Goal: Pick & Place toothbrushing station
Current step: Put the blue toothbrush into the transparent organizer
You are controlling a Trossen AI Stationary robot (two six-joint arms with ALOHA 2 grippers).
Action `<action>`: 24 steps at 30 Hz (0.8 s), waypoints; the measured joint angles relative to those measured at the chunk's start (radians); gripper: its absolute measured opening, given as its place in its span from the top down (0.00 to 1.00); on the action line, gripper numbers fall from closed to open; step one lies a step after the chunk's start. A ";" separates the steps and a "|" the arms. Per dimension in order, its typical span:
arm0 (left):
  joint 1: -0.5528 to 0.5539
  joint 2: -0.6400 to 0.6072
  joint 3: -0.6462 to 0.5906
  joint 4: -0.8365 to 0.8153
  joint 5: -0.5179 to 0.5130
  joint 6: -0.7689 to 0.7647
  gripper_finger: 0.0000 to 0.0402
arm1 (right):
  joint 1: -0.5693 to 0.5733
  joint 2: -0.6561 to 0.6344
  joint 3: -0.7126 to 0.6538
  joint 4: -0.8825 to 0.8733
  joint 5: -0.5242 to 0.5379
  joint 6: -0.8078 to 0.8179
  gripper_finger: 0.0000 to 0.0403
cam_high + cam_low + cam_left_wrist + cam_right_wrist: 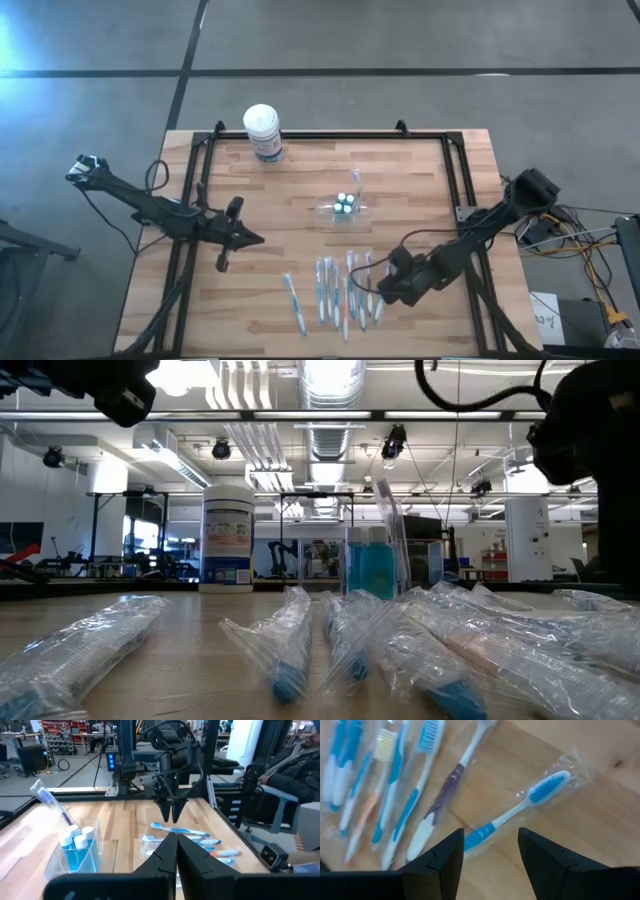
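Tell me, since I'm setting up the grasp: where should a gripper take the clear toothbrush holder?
Probably from above, closing across a bare end wall of the toothbrushing station. It stands upright mid-table with an open top, small blue bottles inside and a toothbrush leaning out, so the middle is crowded.

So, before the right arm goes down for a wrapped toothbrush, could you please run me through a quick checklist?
1. Right gripper open: ok, a clear gap shows between its fingers.
2. Target under it: ok, a wrapped blue-and-white toothbrush lies on the table just ahead of the fingers.
3. Target apart from its neighbours: ok, the purple-handled toothbrush lies beside it with bare wood between.
4. Toothbrushing station ready: ok, it stands mid-table with one toothbrush already in it.
5. Left gripper out of the way: ok, shut, to the left of the station.
6. Wrapper grip firmness: cannot tell.
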 joint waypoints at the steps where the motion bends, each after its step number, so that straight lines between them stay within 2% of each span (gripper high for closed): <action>1: 0.000 0.000 -0.004 -0.001 0.000 0.001 0.98 | -0.005 0.009 0.000 0.000 -0.001 0.000 0.54; 8: 0.000 0.000 -0.005 0.000 0.000 -0.002 0.97 | -0.064 0.078 0.000 -0.015 -0.013 -0.042 0.55; 15: 0.000 0.000 -0.005 0.006 0.000 -0.015 0.98 | -0.103 0.104 0.002 -0.029 -0.045 -0.168 0.56; 19: 0.000 0.000 -0.005 0.007 0.000 0.008 0.97 | -0.103 0.102 0.001 -0.035 -0.027 -0.215 0.62; 24: 0.000 0.000 -0.005 0.008 0.000 0.012 0.97 | -0.104 0.093 0.000 -0.039 0.024 -0.284 0.77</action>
